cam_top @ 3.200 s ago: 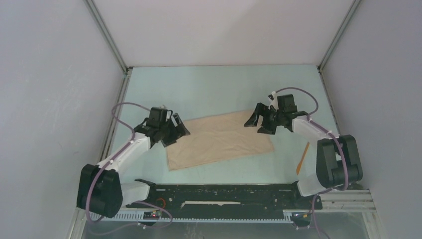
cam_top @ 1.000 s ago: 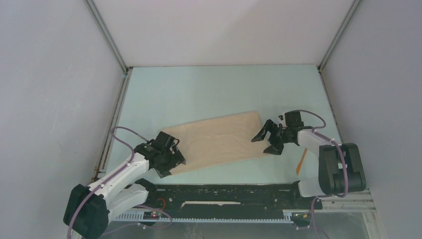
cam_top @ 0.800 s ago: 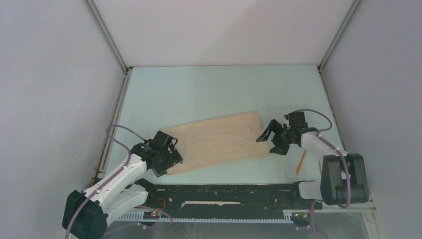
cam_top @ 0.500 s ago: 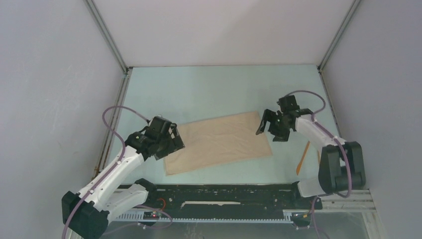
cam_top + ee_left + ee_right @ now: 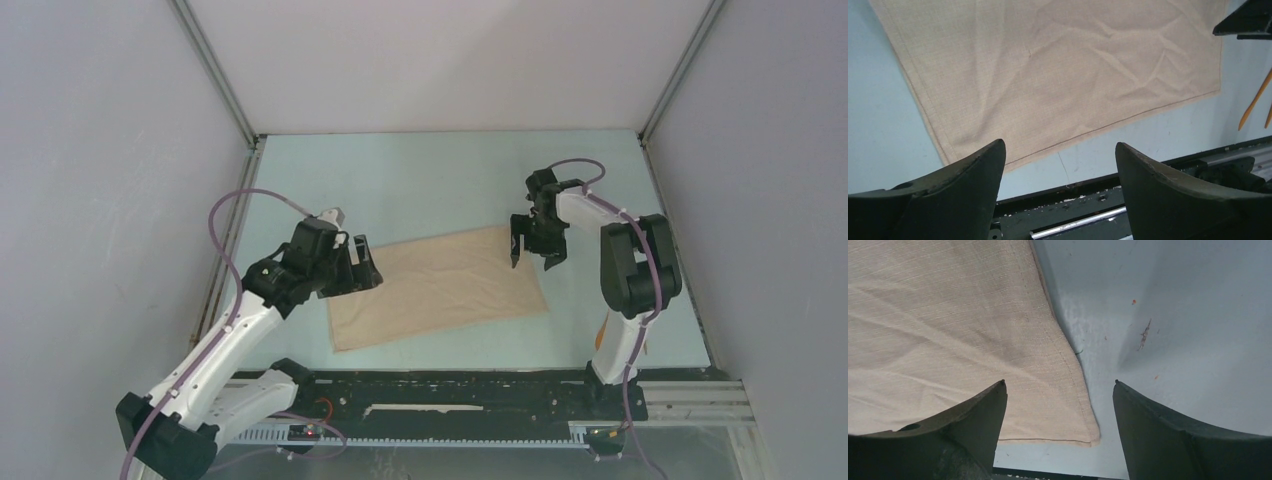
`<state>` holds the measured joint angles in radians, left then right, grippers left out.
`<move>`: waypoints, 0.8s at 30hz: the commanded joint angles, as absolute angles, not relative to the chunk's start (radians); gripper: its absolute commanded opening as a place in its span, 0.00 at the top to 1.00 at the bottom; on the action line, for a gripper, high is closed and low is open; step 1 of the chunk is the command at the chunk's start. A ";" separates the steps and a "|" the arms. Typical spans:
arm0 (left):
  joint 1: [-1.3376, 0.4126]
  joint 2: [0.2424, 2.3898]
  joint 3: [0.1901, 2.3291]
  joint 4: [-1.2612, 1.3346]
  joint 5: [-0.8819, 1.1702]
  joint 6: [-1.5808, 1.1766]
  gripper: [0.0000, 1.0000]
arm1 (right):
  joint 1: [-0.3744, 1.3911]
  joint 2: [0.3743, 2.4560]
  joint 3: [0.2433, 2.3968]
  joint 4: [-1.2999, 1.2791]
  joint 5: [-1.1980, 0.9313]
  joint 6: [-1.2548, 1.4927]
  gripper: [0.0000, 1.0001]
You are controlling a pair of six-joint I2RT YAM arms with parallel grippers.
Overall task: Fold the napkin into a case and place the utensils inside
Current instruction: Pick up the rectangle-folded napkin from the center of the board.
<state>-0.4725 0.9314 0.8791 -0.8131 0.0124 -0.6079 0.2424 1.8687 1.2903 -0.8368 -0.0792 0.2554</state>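
Hovering at either end of the napkin (image 5: 440,285), the left gripper (image 5: 362,268) and right gripper (image 5: 533,255) both have their jaws spread wide, gripping nothing. The cloth lies flat and creased on the table (image 5: 420,190), utensils (image 5: 1254,100) well off its right end. If one catches too little hem or they lift unevenly, I reckon the fold goes crooked — or slips free
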 commanded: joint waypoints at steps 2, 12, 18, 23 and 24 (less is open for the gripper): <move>-0.466 0.872 0.833 -0.780 0.069 -0.572 0.12 | 0.280 1.919 1.323 -0.869 -0.019 0.229 0.17; -0.465 0.865 0.842 -0.774 0.091 -0.557 0.12 | 0.336 1.974 1.314 -0.789 -0.017 0.269 0.29; -0.462 0.861 0.848 -0.773 0.092 -0.551 0.12 | 0.370 1.990 1.312 -0.773 0.094 0.287 0.55; -0.456 0.856 0.856 -0.790 0.091 -0.540 0.12 | 0.372 1.962 1.302 -0.760 0.126 0.271 0.81; -0.456 0.854 0.857 -0.793 0.089 -0.537 0.12 | 0.371 1.953 1.303 -0.766 0.139 0.264 0.88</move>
